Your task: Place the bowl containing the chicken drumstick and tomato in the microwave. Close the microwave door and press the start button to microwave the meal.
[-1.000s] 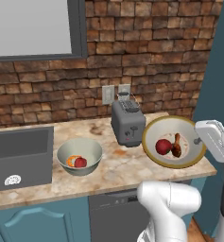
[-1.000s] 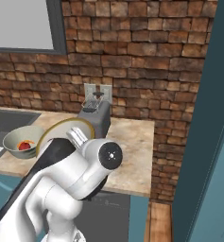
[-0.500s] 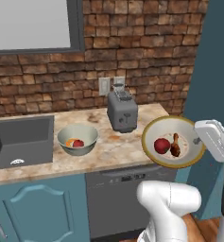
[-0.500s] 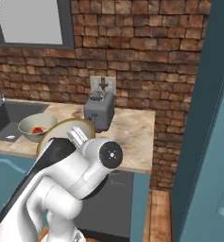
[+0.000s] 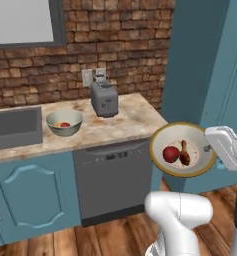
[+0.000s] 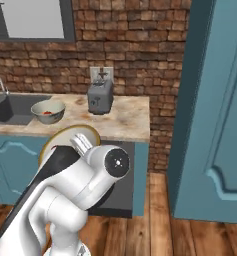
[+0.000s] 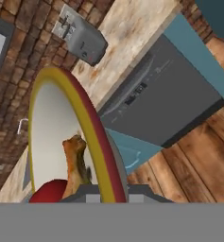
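The shallow cream bowl with the tan-gold rim is carried in the air, clear of the speckled stone counter and in front of the dark grey dishwasher panel, beside the tall teal cabinet. The two-finger gripper is narrowed onto the bowl's rim at its right edge and holds it there; in the hand view the rim passes between the finger tips. The main risk, in my judgement, is spillage: the bowl is gripped at one edge only and appears tilted toward the left base camera, so a sudden swing or turn of the base could roll the contents out. A second risk is striking the cabinet or counter edge with the wide rim. The glossy red tomato and the dark-brown chicken drumstick lie touching, near the bowl's centre. The grey toaster and a deeper grey-white bowl stand on the counter, well apart from the load.
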Available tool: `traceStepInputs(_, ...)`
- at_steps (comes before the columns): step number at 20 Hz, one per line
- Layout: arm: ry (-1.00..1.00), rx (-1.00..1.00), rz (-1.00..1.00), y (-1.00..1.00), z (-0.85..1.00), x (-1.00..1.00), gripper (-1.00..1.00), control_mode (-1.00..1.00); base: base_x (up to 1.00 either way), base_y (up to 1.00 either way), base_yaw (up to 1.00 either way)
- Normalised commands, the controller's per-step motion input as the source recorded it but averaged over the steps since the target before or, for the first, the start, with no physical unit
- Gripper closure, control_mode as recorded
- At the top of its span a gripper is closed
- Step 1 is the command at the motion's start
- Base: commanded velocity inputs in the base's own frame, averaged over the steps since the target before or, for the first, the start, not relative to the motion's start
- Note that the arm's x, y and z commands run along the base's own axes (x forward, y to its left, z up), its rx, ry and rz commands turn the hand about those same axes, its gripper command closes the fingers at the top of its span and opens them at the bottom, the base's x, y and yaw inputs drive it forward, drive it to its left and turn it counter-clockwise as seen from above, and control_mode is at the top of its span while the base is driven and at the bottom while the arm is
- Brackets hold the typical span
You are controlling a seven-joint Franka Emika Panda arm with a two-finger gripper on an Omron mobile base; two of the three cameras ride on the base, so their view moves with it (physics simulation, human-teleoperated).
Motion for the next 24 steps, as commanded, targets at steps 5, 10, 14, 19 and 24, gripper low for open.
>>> traceStepInputs(5,0.0,0.0,0.0,0.0,0.0,0.0,1.0,1.0,-0.49,0.0,-0.46)
traceStepInputs(10,0.0,0.0,0.0,0.0,0.0,0.0,1.0,1.0,-0.42,0.0,-0.46)
traceStepInputs(14,0.0,0.0,0.0,0.0,0.0,0.0,1.0,1.0,-0.13,0.0,-0.48)
traceStepInputs(19,0.0,0.0,0.0,0.0,0.0,0.0,1.0,1.0,-0.24,0.0,-0.44)
traceStepInputs(24,0.0,0.0,0.0,0.0,0.0,0.0,1.0,1.0,-0.54,0.15,-0.36)
